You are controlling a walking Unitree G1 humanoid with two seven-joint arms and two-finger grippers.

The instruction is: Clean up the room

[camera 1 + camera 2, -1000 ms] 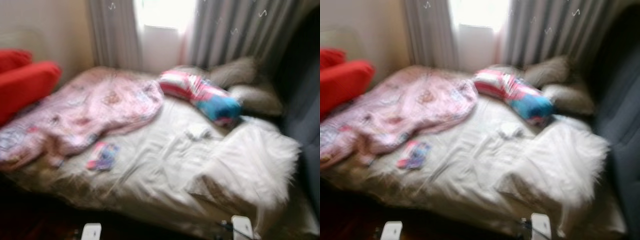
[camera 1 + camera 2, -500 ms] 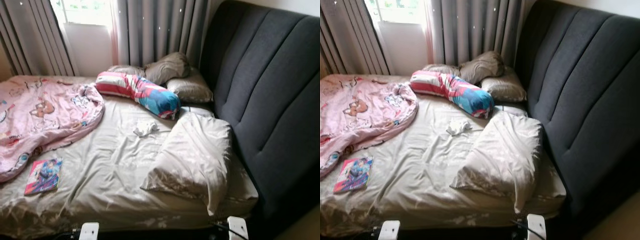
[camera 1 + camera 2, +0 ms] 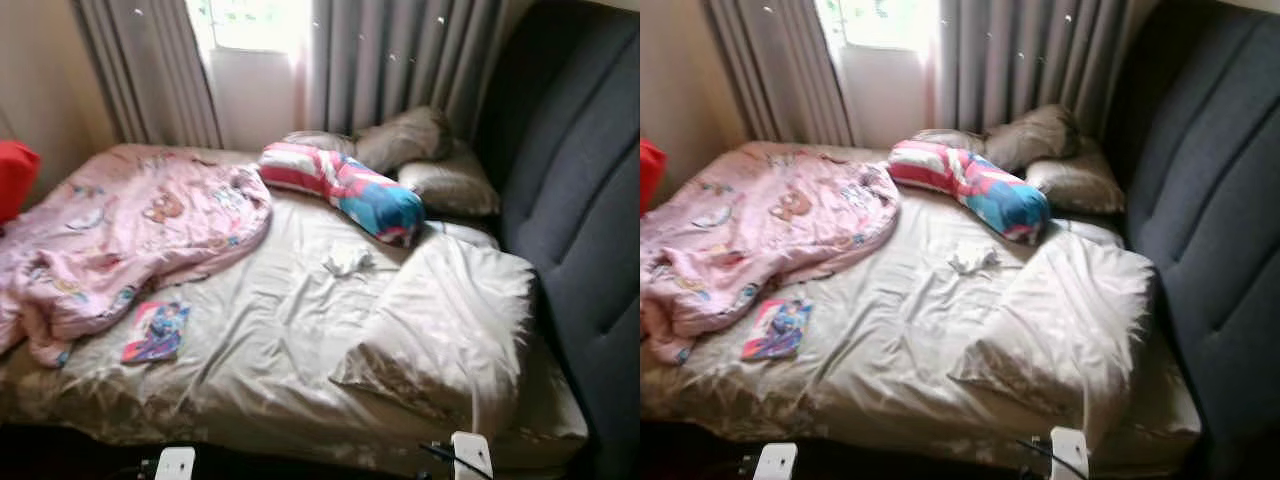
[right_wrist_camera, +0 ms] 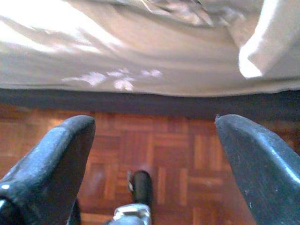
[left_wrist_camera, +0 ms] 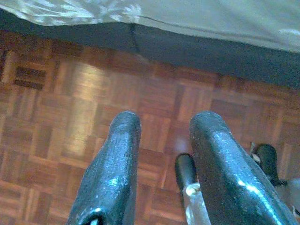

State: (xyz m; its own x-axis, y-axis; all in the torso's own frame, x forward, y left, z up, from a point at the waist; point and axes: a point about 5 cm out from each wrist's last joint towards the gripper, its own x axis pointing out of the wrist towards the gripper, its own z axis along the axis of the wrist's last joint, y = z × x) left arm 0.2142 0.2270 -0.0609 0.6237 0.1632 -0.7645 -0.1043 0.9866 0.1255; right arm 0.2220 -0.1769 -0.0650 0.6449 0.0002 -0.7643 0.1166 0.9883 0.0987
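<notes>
Grey curtains (image 3: 390, 60) and a bright window back a bed (image 3: 270, 350) with a dark padded headboard (image 3: 580, 200) along one side. A pink blanket (image 3: 130, 230) lies bunched over the corner away from the headboard; it looks soft, floppy and light, so a pinch on a raised fold or its hem near the bed's front edge should do. Beside it, near that front edge, lies a thin book (image 3: 155, 332), stiff and flat, best taken by an edge. A crumpled white scrap (image 3: 347, 261) at mid-bed would be featherlight. A striped bolster (image 3: 345, 190) and large pillow (image 3: 450, 330) are bulky but soft.

Both arms are moving over the parquet floor (image 5: 70, 117) by the bed's front edge: left claw (image 5: 161, 140) slightly apart, right claw (image 4: 154, 145) wide apart, both empty.

Slight blur hides the scrap's nature; a red thing (image 3: 15, 175) is cut off.
</notes>
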